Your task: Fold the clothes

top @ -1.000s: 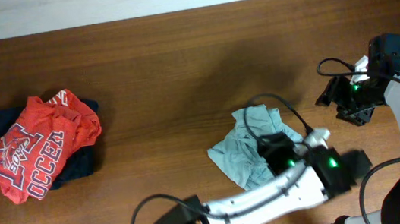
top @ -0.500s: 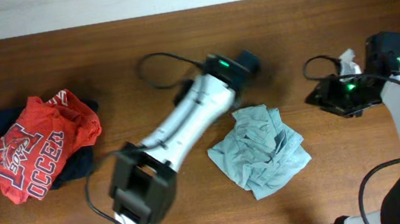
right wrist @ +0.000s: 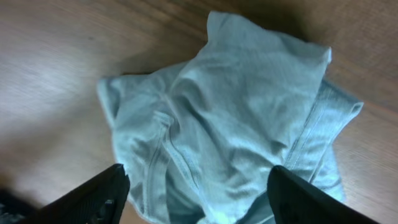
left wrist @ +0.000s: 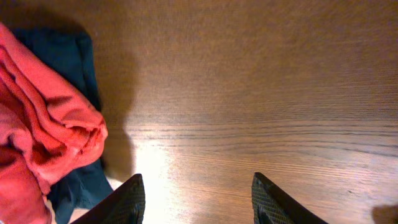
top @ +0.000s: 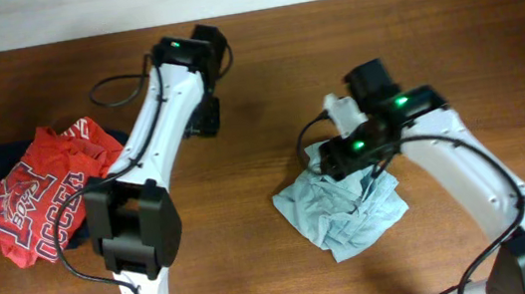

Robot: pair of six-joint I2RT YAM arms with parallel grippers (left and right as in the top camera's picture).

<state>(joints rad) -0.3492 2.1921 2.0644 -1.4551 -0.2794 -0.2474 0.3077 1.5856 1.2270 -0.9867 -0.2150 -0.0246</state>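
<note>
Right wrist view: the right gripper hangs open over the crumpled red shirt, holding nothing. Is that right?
Not quite. Under the open right gripper lies the pale grey-teal T-shirt, not the red shirt, as the right wrist view shows. The red one lies apart, across the table, in the overhead view. Crumpled, open and empty all hold.

Left gripper [left wrist: 196, 186] above brown wood-grain desk [left wrist: 261, 81]. Two dark fingers [left wrist: 127, 202] spread wide at bottom edge, bare wood between them, nothing gripped. At frame's left side, crumpled red shirt [left wrist: 43, 124] lying on dark navy garment [left wrist: 62, 56], navy cloth showing above and below red folds. Bright glare on desk beside finger nearer clothes.
</note>
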